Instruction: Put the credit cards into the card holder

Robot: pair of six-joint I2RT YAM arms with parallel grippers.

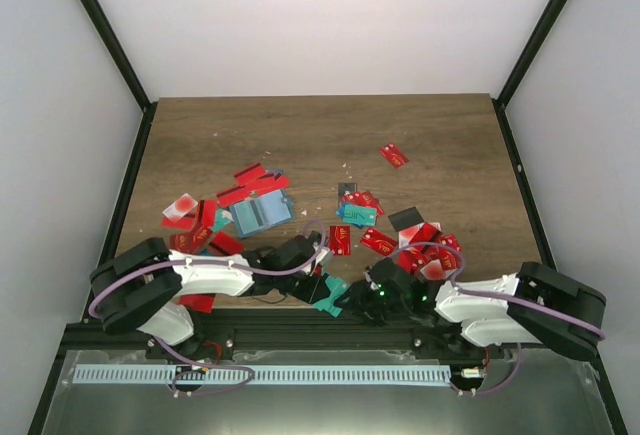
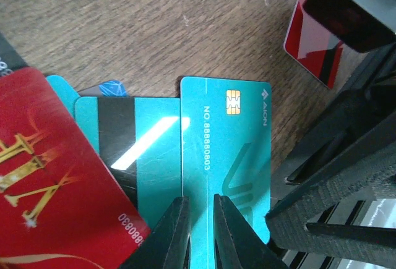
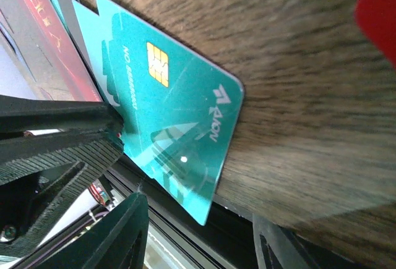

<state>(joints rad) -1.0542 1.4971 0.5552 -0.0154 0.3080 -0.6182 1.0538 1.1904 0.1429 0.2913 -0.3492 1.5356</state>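
Right wrist view: a teal card hangs over the near edge, waiting for a pinch

Across the wooden surface (image 1: pixel 320 130) the credit cards (image 1: pixel 420 245) lie scattered. The card holder (image 1: pixel 262 213) sits left of centre, well apart from both claws. The step in hand looks like lifting one card off the near edge.

The left claw (image 2: pixel 201 206) has its fingers drawn almost together with nothing between them, and its tips rest on the face of the teal card (image 3: pixel 179 114). The right claw (image 3: pixel 198 235) stands wide apart, and the card's overhanging corner shows between its fingers. To do this well, the right claw should probably take only that overhanging part, one finger above and one below. The left one should press down until the pinch is firm.

Room is tight. The two claws are just beside each other, so any lift is best taken up and away from the left fingers. The dark frame rail (image 1: pixel 300 327) runs along the edge, close under the overhang. A striped teal card (image 2: pixel 136 151) lies just beside the target, partly under a red card (image 2: pixel 49 176), and either could be dragged along.
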